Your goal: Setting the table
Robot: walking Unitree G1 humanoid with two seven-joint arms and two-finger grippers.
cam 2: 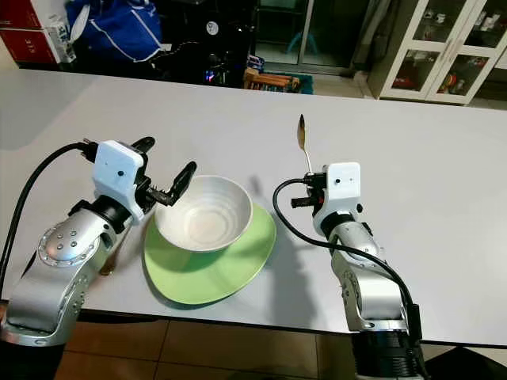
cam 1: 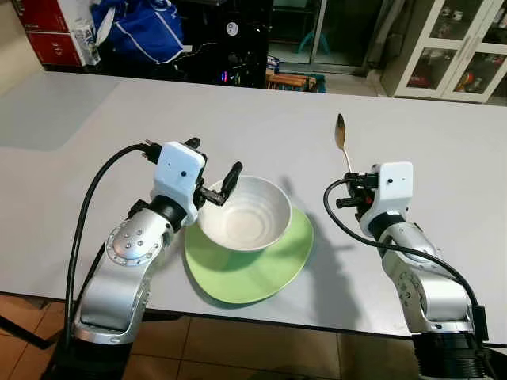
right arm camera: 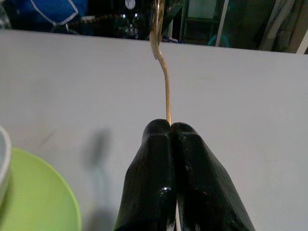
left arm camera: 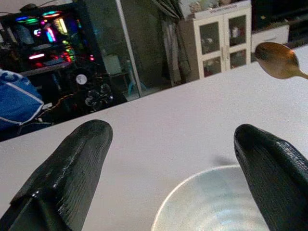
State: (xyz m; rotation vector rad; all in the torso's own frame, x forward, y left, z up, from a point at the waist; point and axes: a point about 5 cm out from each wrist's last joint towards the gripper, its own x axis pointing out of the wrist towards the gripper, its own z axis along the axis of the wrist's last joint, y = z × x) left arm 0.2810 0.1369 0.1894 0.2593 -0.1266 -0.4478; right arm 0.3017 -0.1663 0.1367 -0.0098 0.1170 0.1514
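Observation:
A white bowl (cam 1: 242,214) sits on a green plate (cam 1: 261,273) near the front edge of the white table (cam 1: 119,119). My left gripper (cam 1: 215,162) is open, its two black fingers straddling the bowl's left rim just above it. In the left wrist view the fingers (left arm camera: 72,163) stand wide apart over the bowl (left arm camera: 216,202). My right gripper (right arm camera: 169,126) is shut on the handle of a gold spoon (cam 1: 341,133). It holds the spoon upright, bowl end up, above the table to the right of the plate.
The table stretches wide and bare behind and to the right of the plate. Beyond its far edge are a blue bag (cam 1: 139,32), red boxes (cam 1: 47,32), a lit computer case (cam 1: 238,47) and a white glass-door cabinet (cam 1: 455,47).

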